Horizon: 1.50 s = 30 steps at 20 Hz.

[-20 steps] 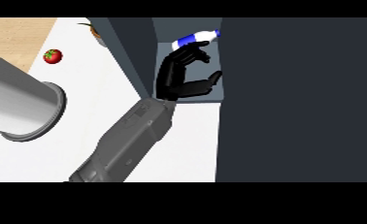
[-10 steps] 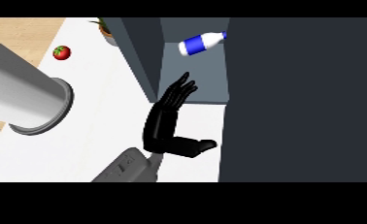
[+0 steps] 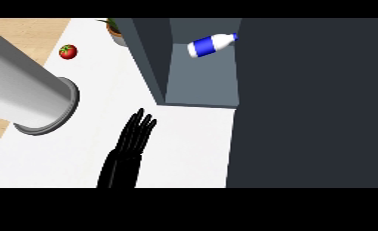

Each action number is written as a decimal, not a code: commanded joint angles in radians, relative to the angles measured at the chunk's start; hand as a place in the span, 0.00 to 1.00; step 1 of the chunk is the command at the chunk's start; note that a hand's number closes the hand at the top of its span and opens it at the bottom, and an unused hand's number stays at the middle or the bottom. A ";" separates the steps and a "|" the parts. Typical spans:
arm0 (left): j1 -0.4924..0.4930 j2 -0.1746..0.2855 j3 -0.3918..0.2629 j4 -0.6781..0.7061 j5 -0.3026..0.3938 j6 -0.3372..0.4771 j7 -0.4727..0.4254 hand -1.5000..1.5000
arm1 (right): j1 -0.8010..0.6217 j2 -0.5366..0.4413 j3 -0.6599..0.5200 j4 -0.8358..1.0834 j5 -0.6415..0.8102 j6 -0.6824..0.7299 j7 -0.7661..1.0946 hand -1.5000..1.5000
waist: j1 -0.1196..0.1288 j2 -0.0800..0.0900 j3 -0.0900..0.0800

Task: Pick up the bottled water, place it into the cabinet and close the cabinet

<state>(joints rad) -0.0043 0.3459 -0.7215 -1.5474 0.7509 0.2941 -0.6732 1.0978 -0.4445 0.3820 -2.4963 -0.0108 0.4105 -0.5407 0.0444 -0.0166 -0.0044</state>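
The bottled water is white with a blue label and a white cap. It lies on its side inside the open grey cabinet, near the back, with its cap pointing right. My left hand is black and sits over the white counter, below and left of the cabinet opening. Its fingers are straight, point up toward the cabinet and hold nothing. A wide gap separates hand and bottle. The right hand does not show.
A broad dark panel fills the right side beside the cabinet opening. A thick grey cylinder slants in from the left edge. A red tomato and a potted plant sit at the far left on the counter.
The left hand let go of the bottle, straightened its fingers and drew back down and left out of the cabinet. The bottle stays lying inside.
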 commanded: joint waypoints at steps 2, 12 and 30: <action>0.133 0.136 0.015 -0.095 0.004 -0.084 -0.063 0.00 | -0.066 -0.133 -0.006 -0.157 0.187 0.076 0.054 1.00 | 0.006 -0.003 -0.002; 0.334 0.383 0.163 -0.225 0.082 -0.246 -0.167 0.00 | -0.229 -0.092 0.222 -0.188 0.195 0.006 0.243 1.00 | 0.021 0.009 -0.006; 0.447 0.569 0.278 -0.205 0.140 -0.485 -0.246 0.00 | -0.699 -0.066 0.337 -0.019 0.082 0.012 0.567 1.00 | 0.117 0.038 -0.014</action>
<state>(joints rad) 0.4306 0.8988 -0.4560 -1.7513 0.8843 -0.1723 -0.9122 0.4840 -0.5154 0.6073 -2.4963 0.0175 0.3976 -0.1362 0.1450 0.0175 -0.0150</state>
